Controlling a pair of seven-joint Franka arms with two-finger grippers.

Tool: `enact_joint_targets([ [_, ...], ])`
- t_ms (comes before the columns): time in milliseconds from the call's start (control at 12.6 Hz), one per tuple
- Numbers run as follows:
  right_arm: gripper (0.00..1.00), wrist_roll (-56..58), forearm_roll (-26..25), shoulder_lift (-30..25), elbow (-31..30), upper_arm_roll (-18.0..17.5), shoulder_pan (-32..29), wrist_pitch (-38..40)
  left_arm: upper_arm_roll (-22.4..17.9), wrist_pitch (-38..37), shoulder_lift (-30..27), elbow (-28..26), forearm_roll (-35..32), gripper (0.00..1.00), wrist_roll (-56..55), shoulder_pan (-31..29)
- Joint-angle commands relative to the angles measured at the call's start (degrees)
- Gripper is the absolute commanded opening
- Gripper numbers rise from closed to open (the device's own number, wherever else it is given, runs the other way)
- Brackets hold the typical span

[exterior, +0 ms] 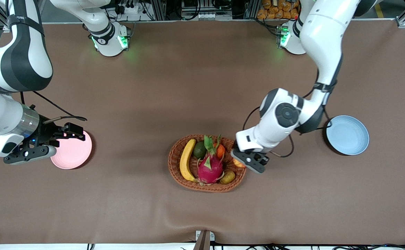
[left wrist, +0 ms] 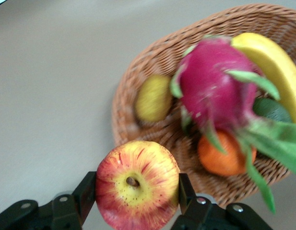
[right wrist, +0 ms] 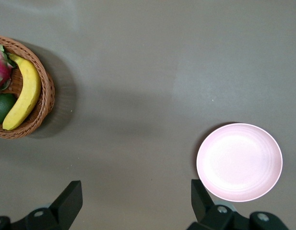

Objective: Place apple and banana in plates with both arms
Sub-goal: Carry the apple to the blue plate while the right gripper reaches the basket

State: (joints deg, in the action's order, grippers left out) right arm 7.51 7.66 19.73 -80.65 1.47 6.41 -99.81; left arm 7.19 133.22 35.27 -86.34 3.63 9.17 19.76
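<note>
Over the wicker basket's rim toward my left arm's end of the table, my left hand pinches the apple between both fingers, its stem end facing the wrist camera. Inside the basket the banana lies along the side toward my right arm, beside a dragon fruit. My right hand hangs spread wide at the pink plate, gripping nothing. Toward the left arm's end sits the blue plate, bare.

Basket in all views, perhaps.
</note>
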Motion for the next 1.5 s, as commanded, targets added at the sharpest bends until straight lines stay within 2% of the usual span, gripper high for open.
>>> enact_joint_targets([
  [0,1.0,0.1,0.6,-0.2,0.5,0.2,0.6,1.6,0.5,-1.9,-6.8,-6.6,1.0,0.29,-1.0,-4.9],
  [237,1.0,0.0,0.6,0.8,0.7,0.2,0.4,0.5,0.5,-1.8,-13.1,-14.0,1.0,0.3,-1.2,-11.0],
  [395,1.0,0.0,4.5,2.7,0.7,0.3,1.1,-2.5,0.2,-0.7,-17.9,-21.0,0.9,0.3,-1.9,-14.3],
  [474,1.0,-0.2,7.2,4.2,0.7,0.3,1.7,-3.7,0.4,0.5,-19.4,-24.1,0.8,0.28,-1.6,-18.0],
  [791,1.0,-13.8,8.0,9.8,0.9,0.3,7.1,-11.6,0.1,8.5,-24.2,-35.8,-1.8,0.29,0.7,-24.0],
  [949,1.0,-20.1,8.0,12.3,0.9,0.3,10.2,-16.5,0.2,15.0,-24.1,-40.2,-4.1,0.29,0.9,-28.0],
  [1186,1.0,-30.5,7.7,17.2,1.5,0.4,16.0,-24.0,0.3,16.8,-24.9,-42.2,-9.5,0.3,2.4,-33.2],
  [1423,1.0,-39.7,6.8,20.9,1.9,0.6,21.0,-30.3,0.4,16.9,-23.8,-42.9,-10.5,0.3,8.6,-38.3],
])
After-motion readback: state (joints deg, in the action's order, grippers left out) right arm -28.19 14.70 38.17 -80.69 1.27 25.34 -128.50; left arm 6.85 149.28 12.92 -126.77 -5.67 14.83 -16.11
